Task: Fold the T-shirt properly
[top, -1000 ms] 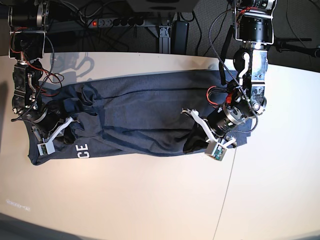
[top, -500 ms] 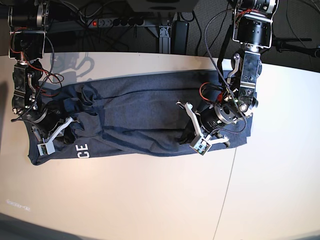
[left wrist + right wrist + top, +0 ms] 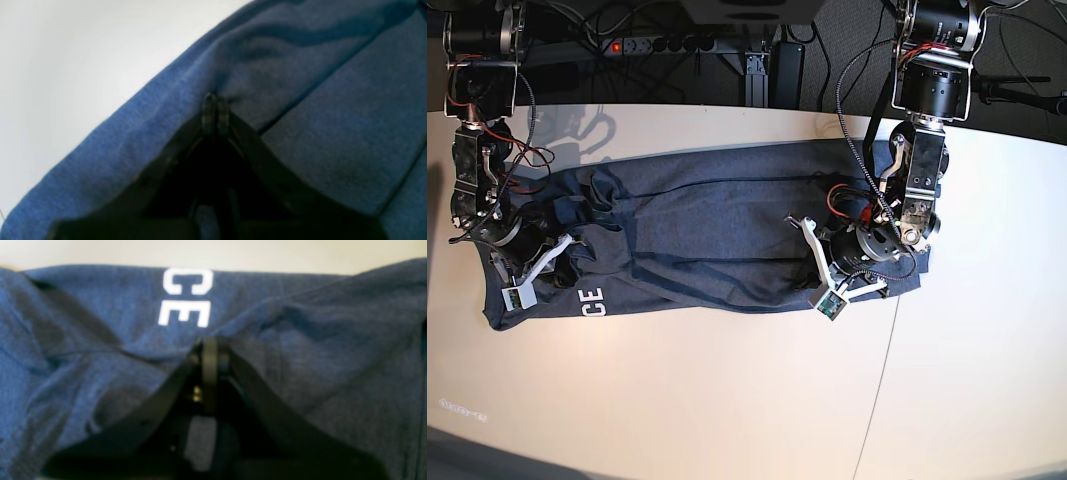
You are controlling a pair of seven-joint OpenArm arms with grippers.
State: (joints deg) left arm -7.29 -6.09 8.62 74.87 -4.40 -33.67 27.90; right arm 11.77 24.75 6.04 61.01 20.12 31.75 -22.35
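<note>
- Base view: the T-shirt is spread on the table.
- The left gripper is pinched on cloth at 3 o'clock.
- The right gripper is pinched on cloth at 9 o'clock.

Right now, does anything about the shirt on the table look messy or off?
Yes. The T-shirt lies in a long, rumpled band across the table, with diagonal creases. Only the white letters "CE" show at its near edge. Both grippers are shut on its fabric.

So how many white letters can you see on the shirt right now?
2: a C and an E, stacked near the shirt edge by the right fingers. More lettering may be hidden in the folds.
</note>
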